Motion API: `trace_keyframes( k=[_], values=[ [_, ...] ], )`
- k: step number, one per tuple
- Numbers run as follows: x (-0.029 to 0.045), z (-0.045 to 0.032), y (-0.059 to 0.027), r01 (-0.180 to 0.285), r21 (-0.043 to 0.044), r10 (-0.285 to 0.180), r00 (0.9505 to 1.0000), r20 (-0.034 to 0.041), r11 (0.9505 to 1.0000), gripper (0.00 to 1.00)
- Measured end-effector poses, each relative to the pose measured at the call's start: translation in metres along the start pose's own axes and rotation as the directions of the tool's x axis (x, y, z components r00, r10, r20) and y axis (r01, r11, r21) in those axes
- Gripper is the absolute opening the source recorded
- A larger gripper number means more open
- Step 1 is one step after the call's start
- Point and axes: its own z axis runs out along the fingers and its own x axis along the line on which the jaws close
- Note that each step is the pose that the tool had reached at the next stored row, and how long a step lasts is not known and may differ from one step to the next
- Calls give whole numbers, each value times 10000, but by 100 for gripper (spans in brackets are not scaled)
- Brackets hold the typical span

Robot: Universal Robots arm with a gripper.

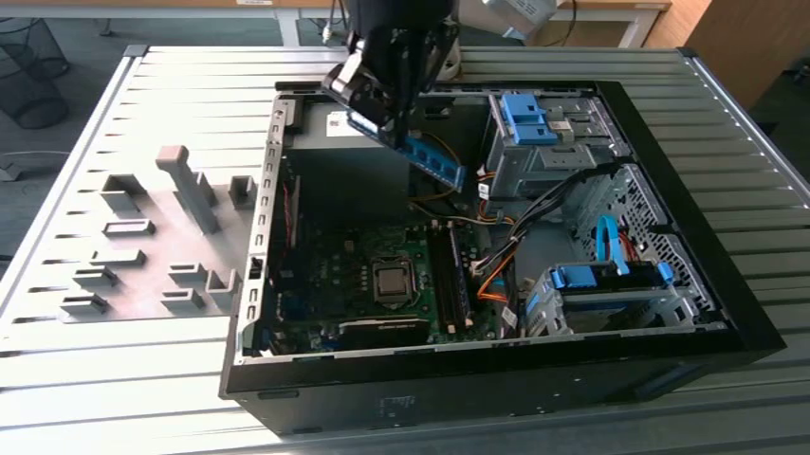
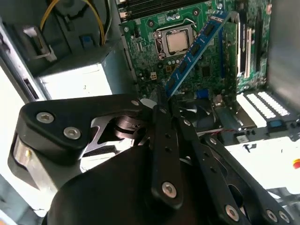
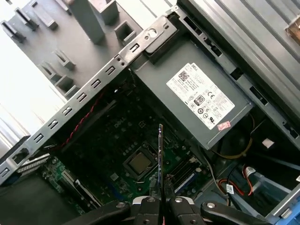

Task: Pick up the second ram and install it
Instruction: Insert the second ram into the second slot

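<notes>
now, gripper (image 1: 383,128): fingers clamped near the middle of the ram, high over the open case (image 1: 506,393).
ram (image 1: 437,163): in the air, slanting in the fingers, above the motherboard (image 1: 360,261); touching nothing else.
look: long, thin, flat blue-green strip with a row of small dark chips on its face; a mere line when edge-on in the first wrist view.
slots (image 1: 446,275): long and dark, beside the processor (image 1: 393,282).
handling (judgement): level the strip and line it along a slot; held near its middle it may pivot, so grip firmly; keep clear of the cables (image 1: 506,256).
fixture (image 1: 190,190): grey blocks outside the case, well apart.
</notes>
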Motion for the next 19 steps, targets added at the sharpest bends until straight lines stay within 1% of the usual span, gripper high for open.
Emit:
trace_keyframes(
  k=[2, 4, 8, 9, 19],
  values=[
    [0, 5, 0, -364, 7, 364, 9993, 9, 9993, 14],
    [0, 9, 0, -735, 14, 735, 9973, 18, 9973, 14],
    [0, 15, 0, -1425, 28, 1424, 9898, 34, 9898, 14],
    [0, 15, 0, -1502, 29, 1502, 9886, 35, 9886, 14],
    [0, 16, 0, -1508, 30, 1508, 9886, 37, 9886, 14]
  ],
)
